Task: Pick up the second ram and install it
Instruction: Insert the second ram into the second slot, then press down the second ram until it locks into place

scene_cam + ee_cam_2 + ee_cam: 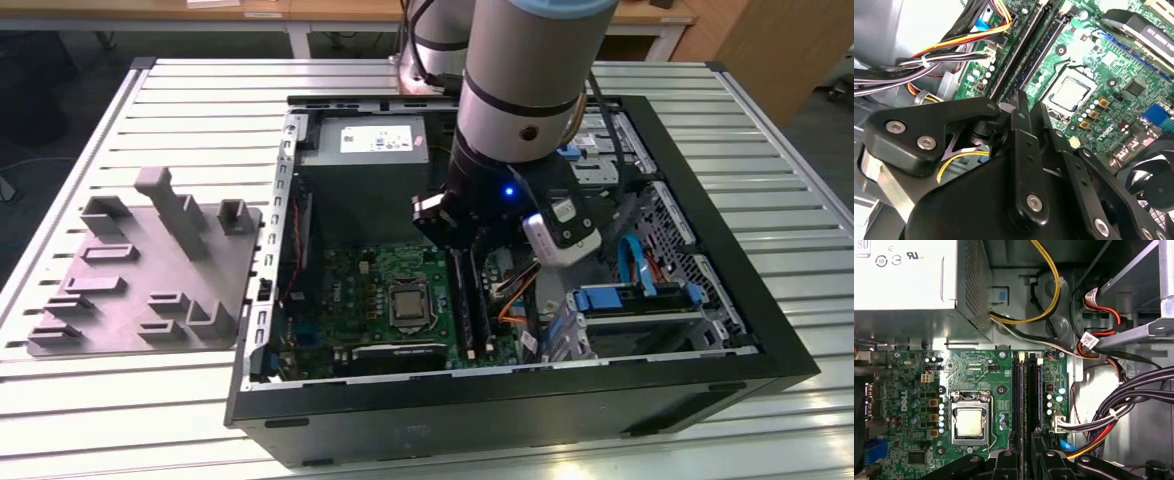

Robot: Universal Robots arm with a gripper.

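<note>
Jaws of the gripper (1024, 452) hover open and empty over the motherboard (914, 410) slots.

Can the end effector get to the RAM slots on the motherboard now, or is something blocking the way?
Probably yes. The end effector hangs inside the open case, right at the RAM slots beside the CPU socket. The cable bundle lies to one side, apart from the slots.
</note>
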